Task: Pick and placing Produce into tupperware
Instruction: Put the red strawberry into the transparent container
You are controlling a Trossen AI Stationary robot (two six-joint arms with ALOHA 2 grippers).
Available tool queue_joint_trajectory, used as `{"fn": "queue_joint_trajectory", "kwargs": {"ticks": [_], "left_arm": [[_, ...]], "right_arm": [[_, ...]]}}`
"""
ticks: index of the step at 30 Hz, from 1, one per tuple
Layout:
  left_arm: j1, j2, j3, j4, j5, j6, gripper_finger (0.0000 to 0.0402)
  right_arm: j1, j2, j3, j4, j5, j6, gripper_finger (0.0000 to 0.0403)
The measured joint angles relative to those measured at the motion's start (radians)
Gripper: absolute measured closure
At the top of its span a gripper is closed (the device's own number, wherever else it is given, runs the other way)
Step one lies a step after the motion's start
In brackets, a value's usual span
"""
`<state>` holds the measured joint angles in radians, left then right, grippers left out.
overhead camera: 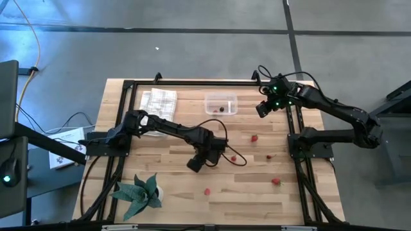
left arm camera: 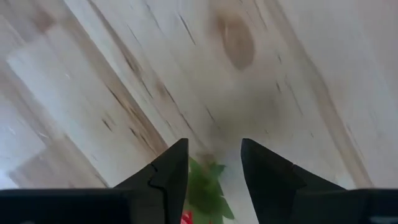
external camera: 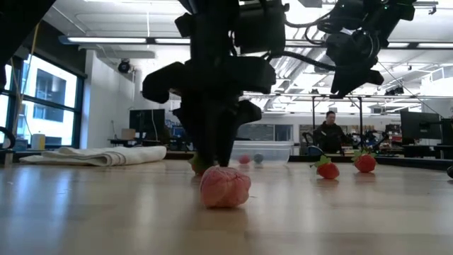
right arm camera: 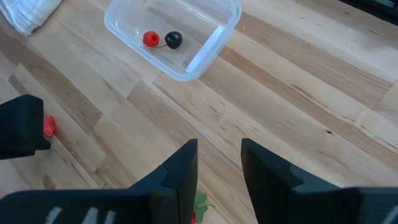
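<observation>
The clear tupperware (overhead camera: 221, 104) stands at the table's far middle; it holds a red piece (right arm camera: 150, 39) and a dark piece (right arm camera: 173, 40). My left gripper (overhead camera: 194, 165) is down at the table's middle, closing on a red piece with green leaves (left arm camera: 202, 186). My right gripper (overhead camera: 262, 110) is raised to the right of the tupperware, part open and empty. Loose red pieces lie on the table (overhead camera: 254, 137) (overhead camera: 269, 156) (overhead camera: 276, 181), and a pale pink one (external camera: 225, 188) lies nearest the near edge. My left gripper has the piece between its two fingers (left arm camera: 171, 177), which point down from above. Its green leaves (left arm camera: 205, 183) show in the gap; the red body is mostly hidden by the fingers. In the low view the piece (external camera: 200, 166) sits at table level. My right gripper has nothing between its two fingers (right arm camera: 180, 174). Only a green leaf and a bit of red (right arm camera: 196, 214) of a piece show through the gap; the rest is out of frame. The gripper is high above the table, and the piece lies on the table below it.
A folded white cloth (overhead camera: 158, 101) lies left of the tupperware. A green leafy plant (overhead camera: 138, 192) sits at the near left. A dark frame borders the table (overhead camera: 292, 138). A person (external camera: 329, 131) stands far behind the table.
</observation>
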<state>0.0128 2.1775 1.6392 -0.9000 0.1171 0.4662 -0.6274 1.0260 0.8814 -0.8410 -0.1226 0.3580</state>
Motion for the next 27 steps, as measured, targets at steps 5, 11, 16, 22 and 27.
{"fn": "queue_joint_trajectory", "kwargs": {"ticks": [5,11,16,22,27], "left_arm": [[0.0,0.007,0.0,-0.005,-0.005,-0.002,0.0287],[0.0,0.007,0.0,-0.006,-0.006,-0.005,0.0351],[0.0,0.007,0.0,-0.007,-0.006,-0.015,0.0393],[0.004,0.006,0.013,-0.015,-0.007,-0.059,0.0397],[0.046,0.004,0.11,-0.049,-0.042,-0.085,0.0399]], "right_arm": [[0.0,0.0,0.0,-0.001,0.0,0.0,0.0288],[0.0,0.0,0.0,-0.001,0.0,0.0,0.0288],[0.0,0.0,0.0,-0.001,0.0,0.0,0.0288],[0.0,0.0,0.0,-0.001,0.0,0.0,0.0288],[0.0,0.0,0.0,-0.001,0.0,0.0,0.0288]]}}
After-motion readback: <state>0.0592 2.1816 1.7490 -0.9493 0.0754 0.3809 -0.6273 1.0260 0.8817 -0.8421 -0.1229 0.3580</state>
